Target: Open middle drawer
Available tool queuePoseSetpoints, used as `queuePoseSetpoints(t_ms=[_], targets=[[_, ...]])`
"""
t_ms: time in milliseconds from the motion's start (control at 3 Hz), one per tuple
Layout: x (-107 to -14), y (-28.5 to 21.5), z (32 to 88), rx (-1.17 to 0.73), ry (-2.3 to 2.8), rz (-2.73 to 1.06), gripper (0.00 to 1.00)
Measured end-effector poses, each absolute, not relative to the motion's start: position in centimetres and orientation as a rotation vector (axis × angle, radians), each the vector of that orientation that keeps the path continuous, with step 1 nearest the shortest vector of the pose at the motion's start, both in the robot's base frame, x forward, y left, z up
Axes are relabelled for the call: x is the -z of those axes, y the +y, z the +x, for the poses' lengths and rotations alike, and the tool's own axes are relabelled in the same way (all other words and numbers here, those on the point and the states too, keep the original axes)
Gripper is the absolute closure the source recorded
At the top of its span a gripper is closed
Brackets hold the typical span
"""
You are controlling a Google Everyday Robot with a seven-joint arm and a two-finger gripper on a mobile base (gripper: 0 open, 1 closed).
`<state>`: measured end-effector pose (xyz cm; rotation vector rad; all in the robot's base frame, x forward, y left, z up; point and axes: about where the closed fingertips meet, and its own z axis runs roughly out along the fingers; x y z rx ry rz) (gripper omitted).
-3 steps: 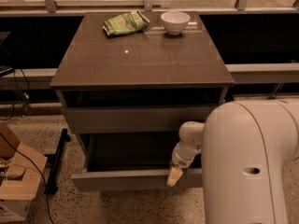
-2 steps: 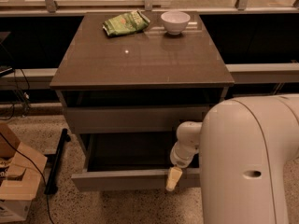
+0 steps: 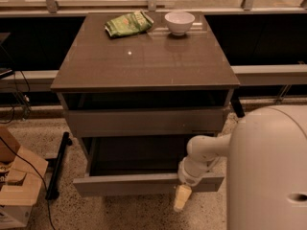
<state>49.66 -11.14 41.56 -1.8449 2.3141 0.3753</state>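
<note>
drawer (image 3: 129,184) pulled out, near | hand (image 3: 182,199) at its front, right end | grip: cannot tell | bowl (image 3: 179,22) far on table (image 3: 144,63)

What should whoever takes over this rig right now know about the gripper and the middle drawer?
Gripper: down at the front panel of the middle drawer, right of its centre, tip hanging past the panel's lower edge.
Middle drawer: pulled well out of the cabinet, its dark box exposed.
Done: the drawer looks open.
Left: probably only to back the gripper away, or pull further if full extension is wanted.
</note>
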Motion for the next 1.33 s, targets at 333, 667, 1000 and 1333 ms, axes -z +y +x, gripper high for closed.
queuePoseSetpoints(t_ms=[333, 667, 1000, 1333], targets=[[-40.1, -12.3, 46.9, -0.533, 2.31, -1.769, 0.18], [-40.7, -12.2, 46.6, -0.547, 2.31, -1.761, 0.43], [-41.3, -12.2, 46.6, -0.547, 2.31, -1.761, 0.66], [-41.3, -12.2, 46.6, -0.547, 2.31, -1.761, 0.63]])
